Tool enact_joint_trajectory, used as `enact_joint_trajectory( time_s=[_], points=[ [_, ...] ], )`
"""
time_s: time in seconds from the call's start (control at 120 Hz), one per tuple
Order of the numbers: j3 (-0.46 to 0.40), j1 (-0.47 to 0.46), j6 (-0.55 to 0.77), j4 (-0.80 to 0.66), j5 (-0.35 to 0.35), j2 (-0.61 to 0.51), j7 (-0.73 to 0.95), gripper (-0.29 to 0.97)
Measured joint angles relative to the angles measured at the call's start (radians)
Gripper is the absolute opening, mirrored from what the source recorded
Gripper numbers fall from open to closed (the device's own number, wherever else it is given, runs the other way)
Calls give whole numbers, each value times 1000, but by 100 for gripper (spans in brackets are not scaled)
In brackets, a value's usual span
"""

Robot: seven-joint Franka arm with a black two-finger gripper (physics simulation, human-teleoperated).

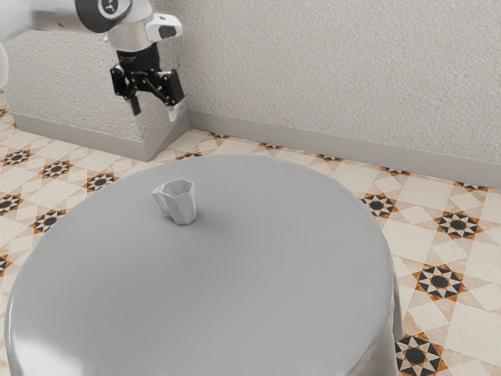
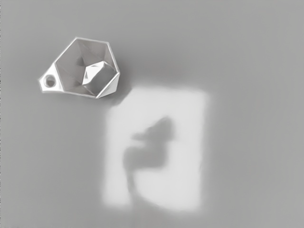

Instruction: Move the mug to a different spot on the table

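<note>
Jaws spread apart and holding nothing hang from the end of the arm [image 1: 117, 16], pointing down, high over the part of the table [image 1: 258, 290] towards the exterior view's left and far edge. The mug [image 1: 176, 200] stands well below them and a little to the exterior view's right, with clear air between the two. From the side it is hard to judge whether the jaws are straight over the mug or somewhat behind it. In the wrist view the mug [image 2: 85, 69] sits off to one side rather than directly under the hand.

It is a pale, faceted mug, upright with its mouth open upwards, and its small ring handle [image 2: 50, 81] sticks out from one side. It rests on the bare grey top of the round table [image 2: 247, 57], nearer the far edge than the near one. Just beside it on the tabletop lies a bright patch of light [image 2: 185, 118] with a dark shadow in it.

Beyond the table is a patterned tile floor [image 1: 438, 227], then a rough pale wall [image 1: 337, 70] with a skirting board.
</note>
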Motion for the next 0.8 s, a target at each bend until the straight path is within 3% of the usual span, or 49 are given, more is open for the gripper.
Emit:
enact_joint_trajectory(
  time_s=[0.233,0.367,0.65,0.8],
  points=[
    [28,-2,-18,-7,-1,-32,-7,68],
    [62,-5,-48,-90,7,-158,-67,68],
    [209,-14,73,-464,1,-353,-480,68],
    [294,0,151,-556,0,-366,-707,68]
  ],
)
